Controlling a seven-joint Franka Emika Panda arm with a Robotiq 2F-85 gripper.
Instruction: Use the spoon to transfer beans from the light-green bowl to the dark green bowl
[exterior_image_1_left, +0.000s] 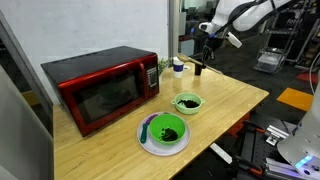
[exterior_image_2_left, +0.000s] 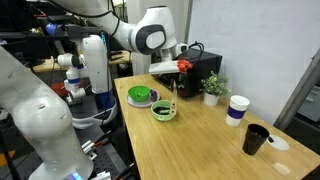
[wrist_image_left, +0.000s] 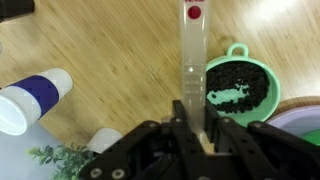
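My gripper (wrist_image_left: 195, 128) is shut on the handle of a pale, see-through spoon (wrist_image_left: 191, 60). The spoon points away from the jaws, and its far end carries a red mark over bare wood. The light-green bowl (wrist_image_left: 238, 85) lies just right of the spoon and holds a mass of dark beans (wrist_image_left: 240, 80). In both exterior views the gripper (exterior_image_1_left: 205, 45) (exterior_image_2_left: 174, 68) hangs above the table, with the spoon (exterior_image_2_left: 172, 92) held aslant, clear of the light-green bowl (exterior_image_1_left: 187, 102) (exterior_image_2_left: 163, 110). The dark green bowl (exterior_image_1_left: 165, 129) (exterior_image_2_left: 140, 95) sits on a white plate (exterior_image_1_left: 148, 143) with dark beans inside.
A red microwave (exterior_image_1_left: 100, 88) stands at the table's back. A white cup with a blue band (wrist_image_left: 30, 100) (exterior_image_2_left: 237, 110), a black cup (exterior_image_2_left: 256, 138) and a small potted plant (exterior_image_2_left: 212, 88) stand beyond the bowls. The table edge (exterior_image_1_left: 245, 110) runs close to the bowls.
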